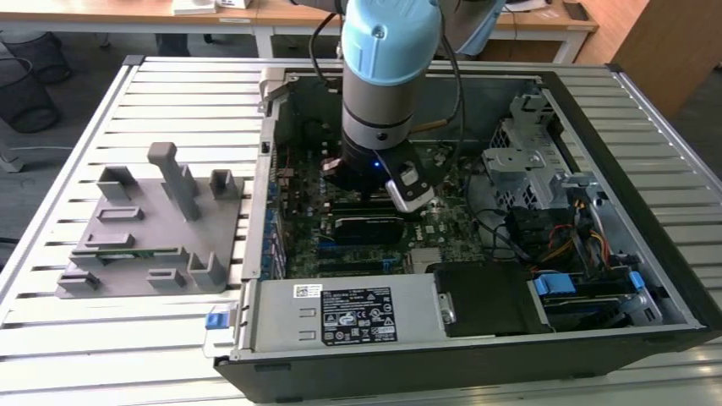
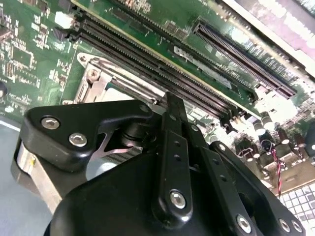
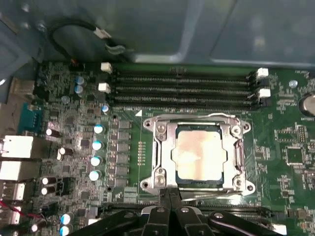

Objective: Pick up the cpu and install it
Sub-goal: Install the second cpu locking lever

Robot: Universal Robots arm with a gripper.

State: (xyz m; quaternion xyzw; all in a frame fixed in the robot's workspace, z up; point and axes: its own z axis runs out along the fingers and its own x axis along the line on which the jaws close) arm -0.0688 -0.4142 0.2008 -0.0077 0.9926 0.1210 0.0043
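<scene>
Gripper (image 3: pixel 170 204) hangs low over the motherboard (image 3: pixel 74 123), fingers pressed together, holding nothing. Just beyond the fingertips, the cpu (image 3: pixel 199 156) lies flat inside the metal socket frame (image 3: pixel 160 147), apparently seated. Memory slots (image 3: pixel 182 88) run behind it, the computer case (image 1: pixel 631 245) wall farther back.

A grey plastic fixture (image 1: pixel 152 224) rests on the slatted table (image 1: pixel 68 355), well apart from the claw, beside the open computer case (image 1: pixel 631 254)
</scene>
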